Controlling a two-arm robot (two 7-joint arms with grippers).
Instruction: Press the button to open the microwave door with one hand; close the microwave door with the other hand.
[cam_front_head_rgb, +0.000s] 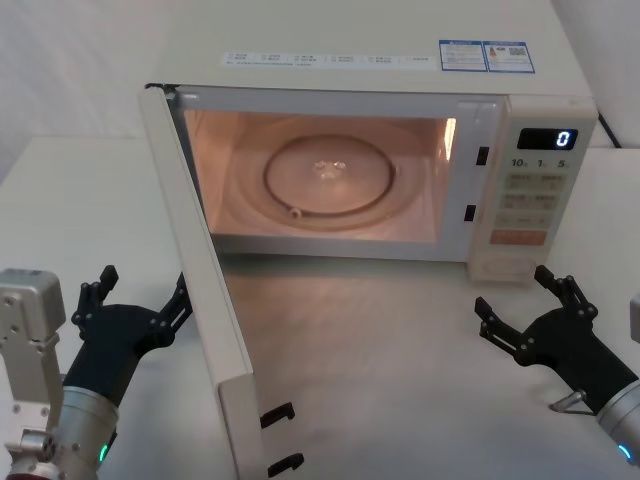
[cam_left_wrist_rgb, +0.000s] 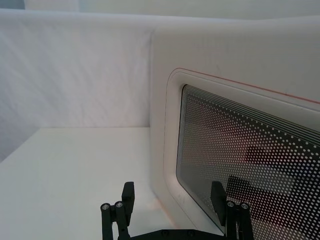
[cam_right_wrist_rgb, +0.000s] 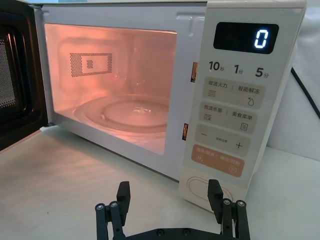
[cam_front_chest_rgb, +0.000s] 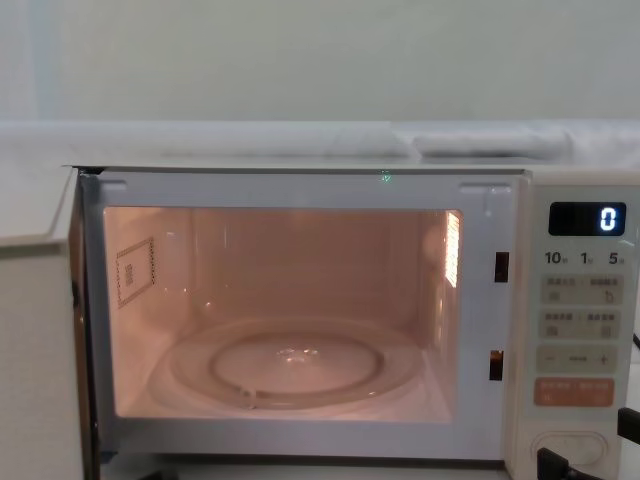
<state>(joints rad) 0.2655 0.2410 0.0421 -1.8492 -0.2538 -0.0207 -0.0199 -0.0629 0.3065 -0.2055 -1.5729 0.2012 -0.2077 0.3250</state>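
Observation:
The microwave door (cam_front_head_rgb: 210, 290) stands wide open, swung out on its left hinge toward me; its edge shows in the chest view (cam_front_chest_rgb: 35, 350). My left gripper (cam_front_head_rgb: 143, 285) is open just outside the door. In the left wrist view this gripper (cam_left_wrist_rgb: 173, 195) faces the door's dotted glass window (cam_left_wrist_rgb: 250, 150), close to it, and contact cannot be told. The cream oval button (cam_front_head_rgb: 508, 266) sits at the bottom of the control panel. My right gripper (cam_front_head_rgb: 513, 290) is open a short way in front of the button (cam_right_wrist_rgb: 197, 189), apart from it.
The lit cavity holds a glass turntable (cam_front_head_rgb: 328, 175). The control panel (cam_right_wrist_rgb: 240, 120) shows "0" on its display, with an orange key (cam_right_wrist_rgb: 217, 160) above the button. Two black latch hooks (cam_front_head_rgb: 278, 414) jut from the door's free edge. White table (cam_front_head_rgb: 400, 370) lies between the grippers.

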